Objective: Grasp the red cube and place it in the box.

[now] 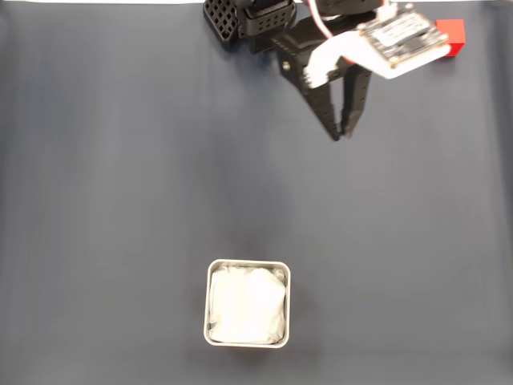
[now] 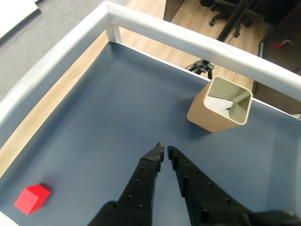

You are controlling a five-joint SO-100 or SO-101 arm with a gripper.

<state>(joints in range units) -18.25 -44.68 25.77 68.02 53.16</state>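
The red cube (image 1: 451, 37) sits at the top right of the fixed view, partly behind the arm's white camera board; in the wrist view the red cube (image 2: 32, 198) lies at the bottom left on the blue mat. The box (image 1: 248, 302) stands at the lower middle of the fixed view, with a silvery rim and white lining; in the wrist view the box (image 2: 220, 104) has tan outer walls. My gripper (image 1: 343, 132) hangs over bare mat, left of and below the cube. In the wrist view the gripper (image 2: 165, 149) has its black fingers nearly touching, with nothing between them.
A pale metal rail (image 2: 188, 37) borders the mat's far and left sides in the wrist view. Beyond it are wooden floor and chair bases. The arm's black base (image 1: 240, 20) stands at the top middle of the fixed view. Bare mat (image 1: 120, 200) lies between gripper and box.
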